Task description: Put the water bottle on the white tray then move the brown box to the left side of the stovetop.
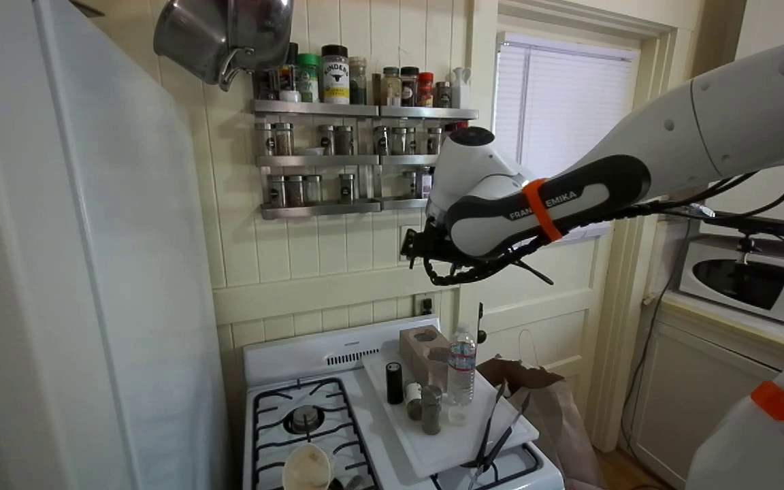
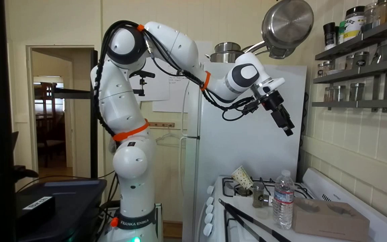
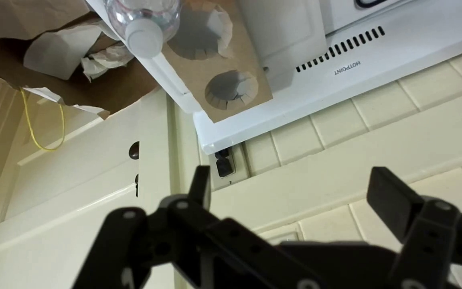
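Note:
The water bottle (image 1: pixel 461 371) stands upright on the white tray (image 1: pixel 426 452), beside the brown box (image 1: pixel 415 354). The bottle (image 2: pixel 283 205) and box (image 2: pixel 331 220) show in both exterior views. The box has round holes in its top and appears to rest on the back part of the tray. The tray lies across the right part of the stovetop (image 1: pixel 370 408). My gripper (image 3: pixel 295 192) is open and empty, high above the stove near the back wall. It also shows in an exterior view (image 2: pixel 288 129). In the wrist view, the bottle (image 3: pixel 144 34) and box (image 3: pixel 211 66) are ahead of the fingers, partly cut off.
Three jars, one dark (image 1: pixel 394 383), are on the tray beside the box. Black tongs (image 1: pixel 497 435) lean across the tray's front. A paper cup (image 1: pixel 307 466) sits on the left grate. A paper bag (image 1: pixel 555 422) stands right of the stove. Spice shelves (image 1: pixel 320 160) line the wall.

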`<act>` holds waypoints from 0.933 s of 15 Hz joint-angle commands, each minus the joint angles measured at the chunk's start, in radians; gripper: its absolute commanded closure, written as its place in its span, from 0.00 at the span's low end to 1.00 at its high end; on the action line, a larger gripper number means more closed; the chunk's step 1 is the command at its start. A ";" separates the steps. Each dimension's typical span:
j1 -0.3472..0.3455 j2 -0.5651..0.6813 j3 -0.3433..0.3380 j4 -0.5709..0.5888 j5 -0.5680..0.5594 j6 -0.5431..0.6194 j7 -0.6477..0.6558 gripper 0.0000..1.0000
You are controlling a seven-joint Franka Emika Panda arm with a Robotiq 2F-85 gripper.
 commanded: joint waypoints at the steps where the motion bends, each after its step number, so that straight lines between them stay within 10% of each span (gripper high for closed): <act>1: -0.011 0.053 0.004 0.020 0.047 0.025 -0.030 0.00; 8: 0.139 0.409 -0.166 0.168 0.361 0.139 -0.547 0.00; 12: 0.056 0.538 -0.159 0.299 0.467 0.028 -0.836 0.00; 14: 0.072 0.502 -0.161 0.253 0.418 0.068 -0.741 0.00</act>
